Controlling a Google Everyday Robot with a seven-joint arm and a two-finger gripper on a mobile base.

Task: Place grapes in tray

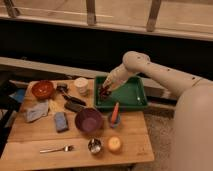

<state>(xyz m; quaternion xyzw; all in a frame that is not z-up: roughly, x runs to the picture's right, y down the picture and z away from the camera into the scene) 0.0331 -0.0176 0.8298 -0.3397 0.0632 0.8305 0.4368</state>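
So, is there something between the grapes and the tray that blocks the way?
Nothing visible does. The gripper is at the left end of the green tray, well above its floor, with the grapes there; no other object lies under them.

There are no words, numbers, labels or signs to read on anything here. The gripper (110, 85) sits well above the left end of the shallow bright green plastic tray (131, 96), right at the lumpy bunch of dark reddish-brown grapes (102, 94).

Dark reddish grapes (103, 92) hang at the claw (104, 90) over the green tray's (131, 98) left end.
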